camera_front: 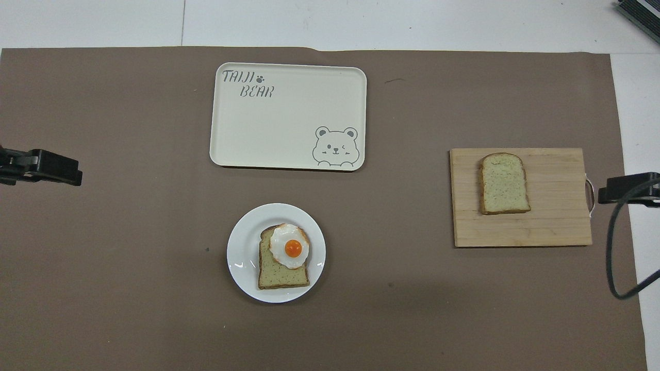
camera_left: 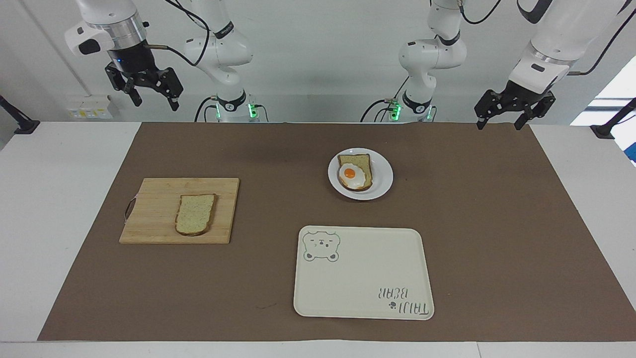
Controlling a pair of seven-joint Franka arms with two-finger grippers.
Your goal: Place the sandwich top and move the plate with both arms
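Observation:
The sandwich top, a plain speckled slice, lies flat on a wooden cutting board toward the right arm's end of the table. The small white plate sits nearer to the robots, mid-table, and carries a bread slice with a fried egg. My right gripper hangs open and empty, high over the mat's edge by its base. My left gripper hangs open and empty over the middle of the mat's edge at its own end. Neither touches anything.
A cream rectangular tray with a bear drawing lies farther from the robots than the plate. A brown mat covers most of the white table. A black cable hangs by the right gripper.

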